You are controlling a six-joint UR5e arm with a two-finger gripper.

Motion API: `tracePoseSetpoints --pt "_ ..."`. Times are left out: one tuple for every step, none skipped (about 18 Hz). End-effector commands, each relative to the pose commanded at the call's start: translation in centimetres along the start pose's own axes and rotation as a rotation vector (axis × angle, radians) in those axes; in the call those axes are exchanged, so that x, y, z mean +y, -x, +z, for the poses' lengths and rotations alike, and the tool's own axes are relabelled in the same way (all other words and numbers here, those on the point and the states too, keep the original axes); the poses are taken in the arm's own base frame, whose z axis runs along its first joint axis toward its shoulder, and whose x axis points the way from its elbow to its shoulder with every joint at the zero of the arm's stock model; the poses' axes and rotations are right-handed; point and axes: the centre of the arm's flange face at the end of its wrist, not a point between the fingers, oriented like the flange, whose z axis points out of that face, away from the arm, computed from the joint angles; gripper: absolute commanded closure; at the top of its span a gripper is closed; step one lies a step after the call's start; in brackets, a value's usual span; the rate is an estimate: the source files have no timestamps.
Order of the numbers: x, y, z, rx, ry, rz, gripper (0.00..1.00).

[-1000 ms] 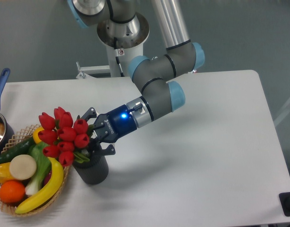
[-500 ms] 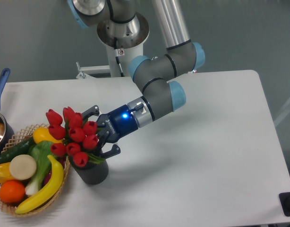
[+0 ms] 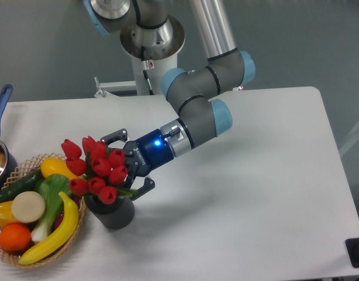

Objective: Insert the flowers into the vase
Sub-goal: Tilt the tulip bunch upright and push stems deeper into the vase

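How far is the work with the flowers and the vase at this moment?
Done: the flowers sit in the vase, leaning toward the basket. In hand: the gripper is beside the stems with fingers spread, seemingly released. Left: pulling the arm away.

You are looking at an evenly lit, fairly bright scene with soft light from above. The white table (image 3: 255,175) shows no harsh glare, only a faint grey shadow beside the vase (image 3: 112,212) and under the arm. A small blue light glows on the gripper (image 3: 133,164). Focus is slightly soft throughout, edges mildly grainy, with no obvious edge distortion.
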Motion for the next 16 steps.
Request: tracePoseSetpoints --pt "0.0 0.0 -0.1 -0.003 0.004 0.001 0.0" --pt "-0.1 0.0 -0.3 -0.007 0.005 0.004 0.0" --pt "0.0 0.0 -0.4 -0.008 0.006 0.002 0.0" --pt "0.1 0.0 -0.4 -0.01 0.009 -0.001 0.0" --pt "0.0 -0.2 -0.6 -0.014 0.015 0.002 0.0" --pt "-0.5 -0.6 -0.8 -0.023 0.03 0.012 0.0" --pt "-0.4 -0.7 -1.0 -0.027 0.036 0.008 0.0" --pt "-0.2 -0.7 -1.2 -0.032 0.04 0.005 0.0" --pt "-0.4 -0.9 -1.4 -0.038 0.045 0.01 0.0" --pt "-1.0 -1.2 -1.9 -0.059 0.086 0.028 0.0" --pt "-1.1 -1.5 -2.3 -0.078 0.131 0.039 0.0" --pt "-1.1 -1.7 -2.5 -0.09 0.163 0.045 0.0" --pt "-1.4 -1.9 -2.7 -0.098 0.177 0.052 0.0" --pt "-2.0 -2.1 -3.0 -0.107 0.182 0.06 0.0" --pt "-2.4 -2.2 -3.2 -0.115 0.194 0.07 0.0" --pt "-2.4 -2.2 -3.4 -0.127 0.223 0.077 0.0"
